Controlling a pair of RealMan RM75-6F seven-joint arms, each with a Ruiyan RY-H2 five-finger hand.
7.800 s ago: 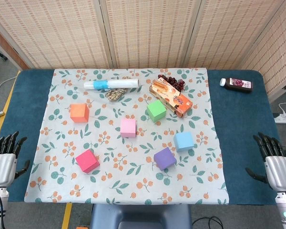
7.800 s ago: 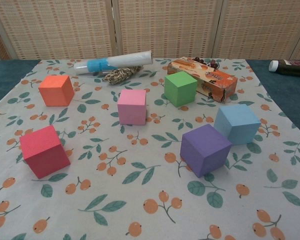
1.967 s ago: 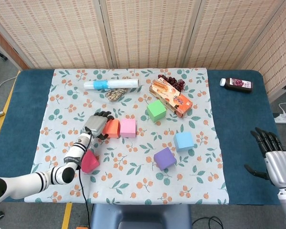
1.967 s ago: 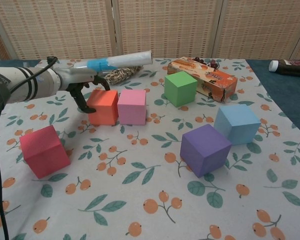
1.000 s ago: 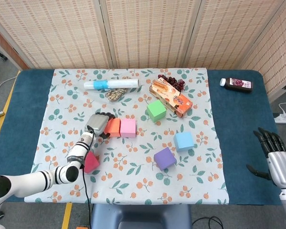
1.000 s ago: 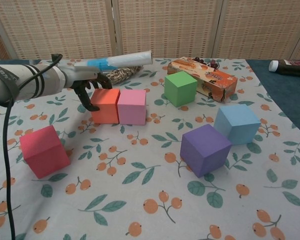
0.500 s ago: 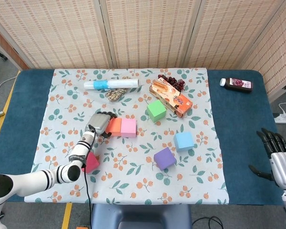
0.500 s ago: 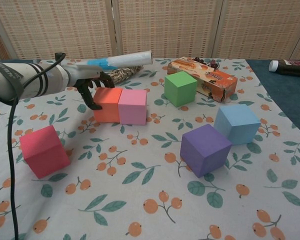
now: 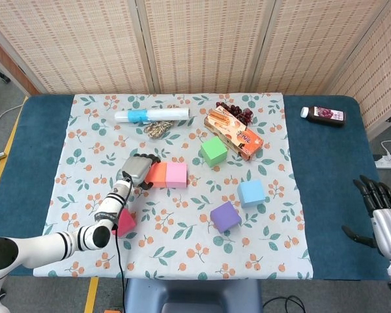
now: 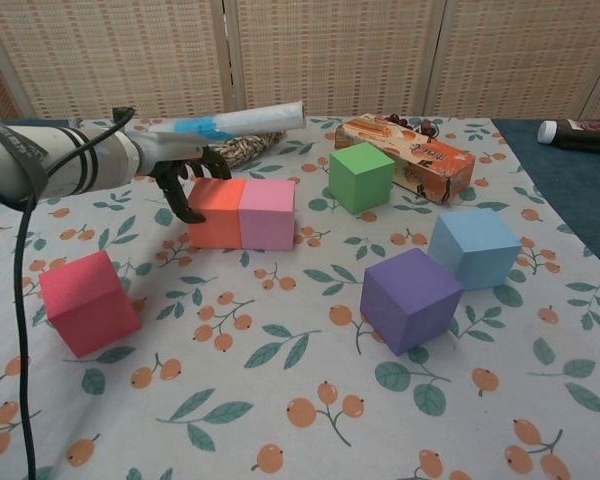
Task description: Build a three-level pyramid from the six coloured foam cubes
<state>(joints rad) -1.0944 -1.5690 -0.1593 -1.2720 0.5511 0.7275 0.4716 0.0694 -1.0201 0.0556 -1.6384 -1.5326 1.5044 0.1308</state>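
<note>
Your left hand (image 10: 180, 178) grips the orange cube (image 10: 216, 212), flush against the pink cube (image 10: 267, 214) mid-cloth, toward its left edge. Square them, then release gently. Your right hand (image 9: 386, 223) idles, fingers spread.

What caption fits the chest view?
Left hand holds the orange cube against the pink cube.

Orange cube (image 10: 216, 212) and pink cube (image 10: 267, 214) side by side, apparently touching, green cube (image 10: 361, 177) behind to the right, blue cube (image 10: 474, 247) and purple cube (image 10: 411, 298) close together, red cube (image 10: 88, 302) alone, all upright on the surface.
</note>
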